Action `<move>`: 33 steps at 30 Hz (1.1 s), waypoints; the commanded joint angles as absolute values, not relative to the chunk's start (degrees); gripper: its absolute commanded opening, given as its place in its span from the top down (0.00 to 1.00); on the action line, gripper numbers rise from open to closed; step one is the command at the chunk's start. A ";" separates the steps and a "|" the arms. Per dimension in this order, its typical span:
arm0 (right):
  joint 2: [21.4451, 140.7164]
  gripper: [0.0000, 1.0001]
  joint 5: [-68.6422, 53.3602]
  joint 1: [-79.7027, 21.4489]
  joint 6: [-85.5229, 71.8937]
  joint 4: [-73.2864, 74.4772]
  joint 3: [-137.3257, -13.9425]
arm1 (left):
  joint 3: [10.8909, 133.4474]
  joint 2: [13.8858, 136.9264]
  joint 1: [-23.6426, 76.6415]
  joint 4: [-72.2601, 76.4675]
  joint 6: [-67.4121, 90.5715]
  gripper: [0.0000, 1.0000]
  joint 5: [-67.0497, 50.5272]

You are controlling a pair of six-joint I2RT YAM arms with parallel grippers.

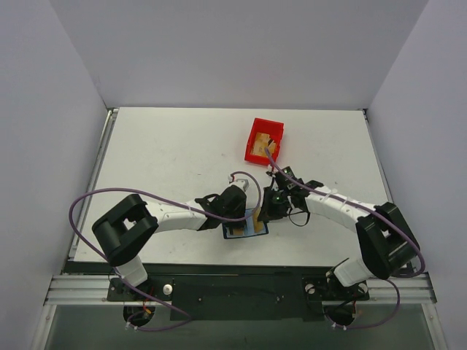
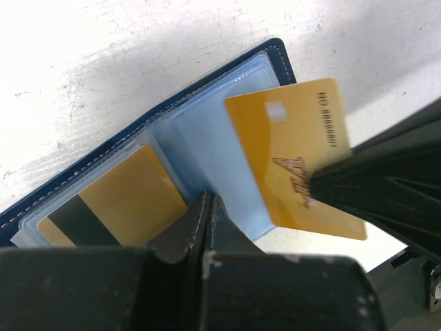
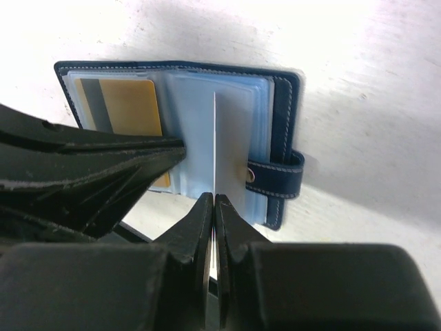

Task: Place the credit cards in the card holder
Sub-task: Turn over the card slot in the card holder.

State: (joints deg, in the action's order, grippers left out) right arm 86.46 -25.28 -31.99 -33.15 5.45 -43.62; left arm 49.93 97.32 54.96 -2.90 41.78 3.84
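- Card holder point(image 3: 284, 103) open flat on counter point(image 3: 372, 83), striped card point(image 2: 131, 200) in a sleeve.
- Right fingers point(image 3: 196, 227) clamped on second card point(image 2: 296, 138), above the sleeves.
- Left fingers point(image 2: 189, 231) together, tips on holder.

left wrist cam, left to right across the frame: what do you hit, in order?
striped credit card tucked in a sleeve → left gripper, shut → gold credit card → right gripper pinching that card. The card holder lies open under most of this, so it is left unranked.
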 commanded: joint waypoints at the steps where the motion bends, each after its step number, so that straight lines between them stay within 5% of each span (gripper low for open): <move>1: 81.13 1.00 -19.52 -32.43 -32.17 13.09 -46.75 | 48.69 98.61 54.76 -3.52 42.01 1.00 4.83; 33: 86.83 1.00 -16.88 -32.87 -29.97 18.46 -50.27 | 49.39 99.58 54.76 -3.43 42.01 1.00 4.39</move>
